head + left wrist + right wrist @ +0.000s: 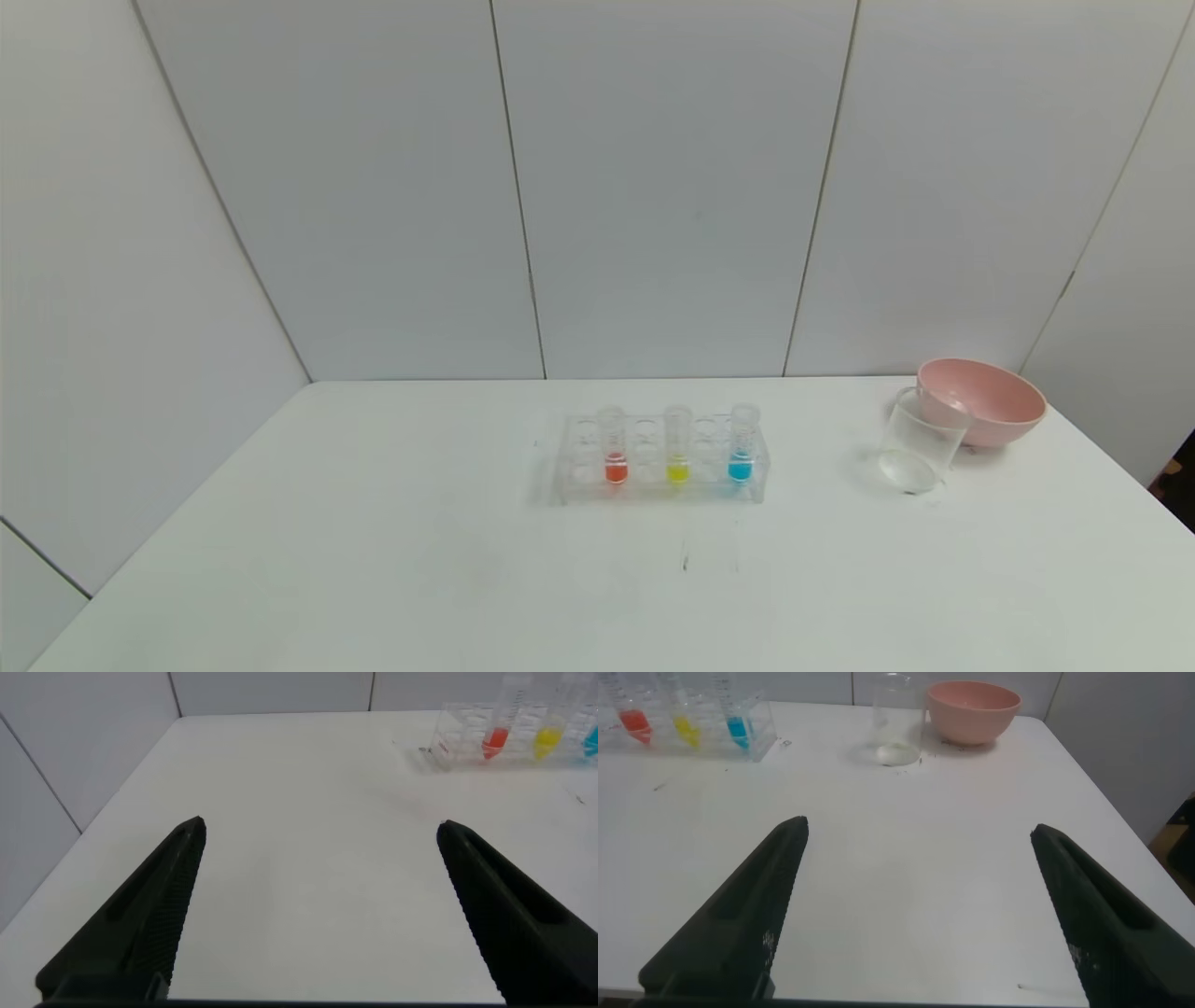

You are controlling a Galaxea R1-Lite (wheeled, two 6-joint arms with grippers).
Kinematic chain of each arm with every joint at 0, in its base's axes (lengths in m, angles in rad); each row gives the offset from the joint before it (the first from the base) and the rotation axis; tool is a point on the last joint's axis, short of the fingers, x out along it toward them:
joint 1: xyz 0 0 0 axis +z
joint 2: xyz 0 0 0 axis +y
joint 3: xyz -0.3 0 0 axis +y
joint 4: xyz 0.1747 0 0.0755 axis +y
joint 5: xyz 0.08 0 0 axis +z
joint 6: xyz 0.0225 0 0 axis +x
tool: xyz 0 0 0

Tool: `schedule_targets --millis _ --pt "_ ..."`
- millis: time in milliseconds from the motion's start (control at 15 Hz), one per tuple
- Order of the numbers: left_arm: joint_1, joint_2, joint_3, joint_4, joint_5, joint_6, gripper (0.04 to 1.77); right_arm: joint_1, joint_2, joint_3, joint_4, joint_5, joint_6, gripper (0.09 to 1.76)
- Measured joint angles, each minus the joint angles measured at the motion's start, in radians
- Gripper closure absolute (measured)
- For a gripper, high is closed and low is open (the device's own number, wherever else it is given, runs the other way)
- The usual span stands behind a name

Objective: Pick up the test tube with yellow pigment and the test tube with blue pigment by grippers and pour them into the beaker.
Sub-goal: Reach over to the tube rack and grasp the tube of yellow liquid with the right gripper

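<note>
The yellow test tube point(678, 446) and the blue test tube point(742, 442) stand upright in a clear rack point(758, 467) at the table's middle, with a red-orange tube point(613, 446) to their left. The clear beaker point(922, 441) stands to the right of the rack. Neither arm shows in the head view. My left gripper point(320, 826) is open and empty over bare table, far from the rack point(447, 742), where the yellow tube point(546, 735) shows. My right gripper point(920, 826) is open and empty, short of the beaker point(896, 721), the blue tube point(737, 728) and the yellow tube point(686, 730).
A pink bowl point(982, 401) sits just behind the beaker at the table's right rear; it also shows in the right wrist view point(973, 709). Grey wall panels close off the back and left. The white table point(373, 560) has its right edge near the bowl.
</note>
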Motion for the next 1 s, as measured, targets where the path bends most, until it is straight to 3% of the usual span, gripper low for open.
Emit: schedule_targets --millis 1000 --pt "0.000 0.000 0.000 0.000 0.000 0.000 0.05 -0.004 0.000 -0.003 0.013 -0.003 0.000 0.14"
